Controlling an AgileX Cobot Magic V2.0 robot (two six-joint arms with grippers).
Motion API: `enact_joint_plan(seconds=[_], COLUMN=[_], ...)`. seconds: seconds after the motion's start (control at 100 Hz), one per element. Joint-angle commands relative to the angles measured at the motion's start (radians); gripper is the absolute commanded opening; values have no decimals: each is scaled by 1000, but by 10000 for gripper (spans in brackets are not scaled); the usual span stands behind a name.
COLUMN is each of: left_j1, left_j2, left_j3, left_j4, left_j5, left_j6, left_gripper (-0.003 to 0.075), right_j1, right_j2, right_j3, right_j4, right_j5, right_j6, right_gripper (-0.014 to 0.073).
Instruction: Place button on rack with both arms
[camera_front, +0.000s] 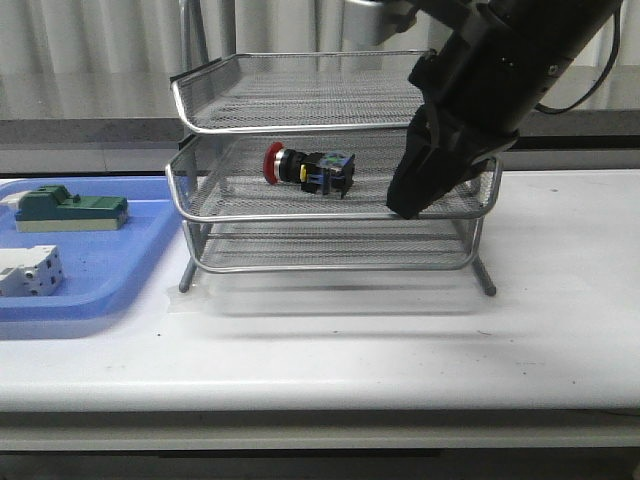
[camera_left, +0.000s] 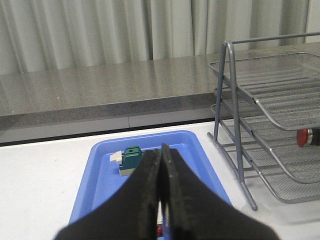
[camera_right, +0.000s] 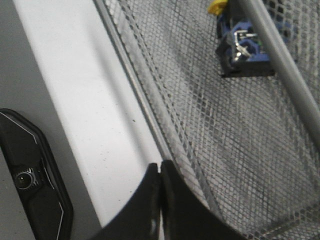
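Front view: my right arm slants down from the upper right, its gripper at the right edge of the rack
Button: lying on the middle tier, centre frame, red head leftward
Right fingers: pressed together, empty
Left gripper: pressed together over the blue tray
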Motion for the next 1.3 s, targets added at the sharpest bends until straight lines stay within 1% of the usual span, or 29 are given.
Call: enact_joint_plan(seconds=[0.0,0.24,0.31,0.46,0.66,0.8,0.98,1.14,1.29], left_j1=[2,2,2,2,2,2,2,2,2], left_j2=[11,11,11,11,11,11,11,11,11], left_j3=[-26,-26,-26,-26,-26,-26,-26,-26,-26], left_j4=[-15,-15,-15,-15,-15,-15,-15,-15,-15], left_j5=[-86,-86,-86,-86,-86,-86,-86,-86,-86], left_j6=[-8,-8,-8,-8,-8,-8,-8,-8,-8], left_gripper=[-20,-20,-20,-20,-20,-20,-20,-20,-20], right_j1=[-5,-29,-55,-153,-289,-352,-391,-393,-393], right_j2=[-78,-193,-234,-346,-526,-661,-833,-992,-1114], right_j3=[-35,-35,-34,1,136,240,365,486,576], right_j4=[37,22,21,20,20,20,21,21,21], right_j5=[-1,-11,-17,-49,-91,-117,-146,-155,-155], right_j6=[31,222,272,354,399,440,487,531,535], right_gripper=[-69,-60,-60,-60,-60,-60,-60,-60,-60])
